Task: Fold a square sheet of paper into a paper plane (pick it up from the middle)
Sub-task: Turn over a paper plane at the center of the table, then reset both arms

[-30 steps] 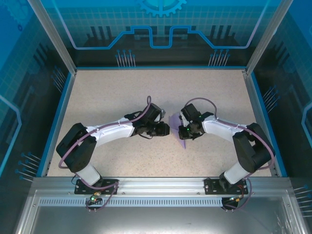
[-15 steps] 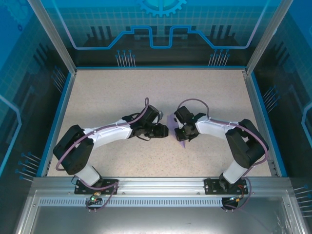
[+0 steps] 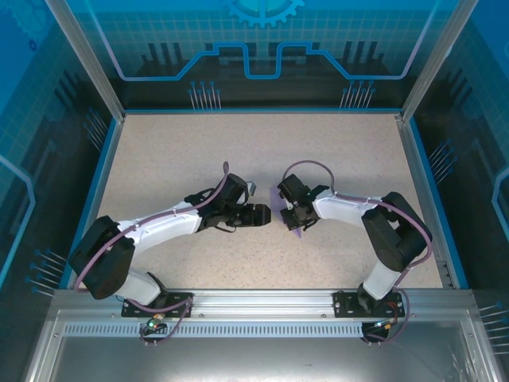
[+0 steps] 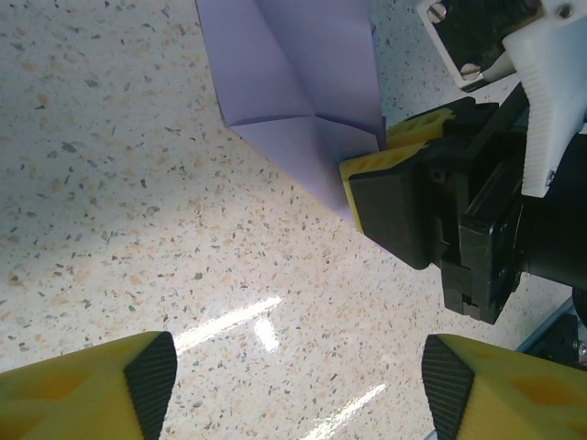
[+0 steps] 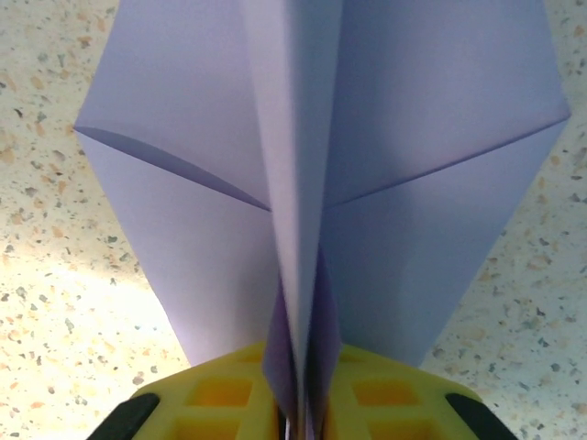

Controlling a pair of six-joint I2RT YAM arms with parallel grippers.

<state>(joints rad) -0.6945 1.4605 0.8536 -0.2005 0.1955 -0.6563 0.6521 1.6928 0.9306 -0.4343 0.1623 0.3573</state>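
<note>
The lavender sheet of paper (image 5: 183, 192) is creased into a pointed paper plane shape with two wings spread flat on the table. My right gripper (image 5: 298, 412) is shut on its raised centre fold, which stands upright between the yellow fingers (image 4: 378, 163). In the top view the right gripper (image 3: 293, 218) sits mid-table with a corner of the paper (image 3: 297, 232) showing beneath it. My left gripper (image 3: 266, 215) faces it from the left, a short way off. Its jaws (image 4: 300, 385) stand wide open over bare table, apart from the paper (image 4: 293, 82).
The speckled beige table (image 3: 183, 151) is bordered by a blue rim and glass walls (image 3: 95, 119). Both arms reach inward from their bases at the near edge, wrists almost meeting at the centre.
My left gripper has opened wide and has moved slightly left. The right gripper has moved slightly left with the folded paper still pinched.
</note>
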